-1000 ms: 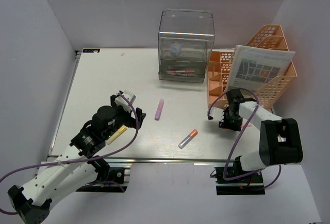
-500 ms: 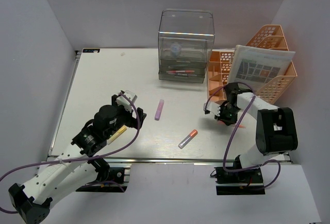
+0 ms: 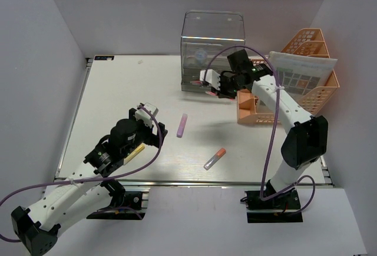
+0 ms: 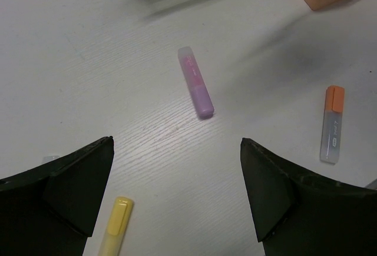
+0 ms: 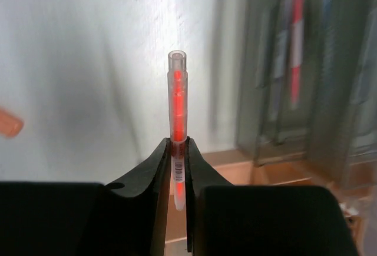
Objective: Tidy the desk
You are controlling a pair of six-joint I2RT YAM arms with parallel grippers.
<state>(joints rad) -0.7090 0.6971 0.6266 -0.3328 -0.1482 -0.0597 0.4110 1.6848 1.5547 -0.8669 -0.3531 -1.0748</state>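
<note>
My right gripper [image 3: 215, 85] hangs above the desk [image 3: 112, 91], just in front of the clear drawer box [image 3: 212, 44]. In the right wrist view this gripper [image 5: 178, 145] is shut on a clear pen with a red core [image 5: 177, 91], which sticks straight out past the fingertips. My left gripper [image 3: 151, 124] hovers well above the front left of the desk, wide open and holding nothing [image 4: 177, 143]. A yellow highlighter [image 4: 116, 223] lies beside its left finger. A purple highlighter [image 4: 196, 82] and an orange-capped marker [image 4: 333, 123] lie ahead of it.
An orange mesh tray rack [image 3: 312, 91] stands at the back right, with a printed booklet [image 3: 297, 79] leaning in it. The drawer box holds red pens in a lower drawer [image 3: 206, 82]. The purple highlighter [image 3: 182, 125] and orange-capped marker [image 3: 215, 158] lie mid-desk, the yellow highlighter [image 3: 133, 152] near the front rail.
The right gripper closed on the red pen at the front right of the desk, then lifted and swung back-left to the drawer box front. The left arm barely moved.
</note>
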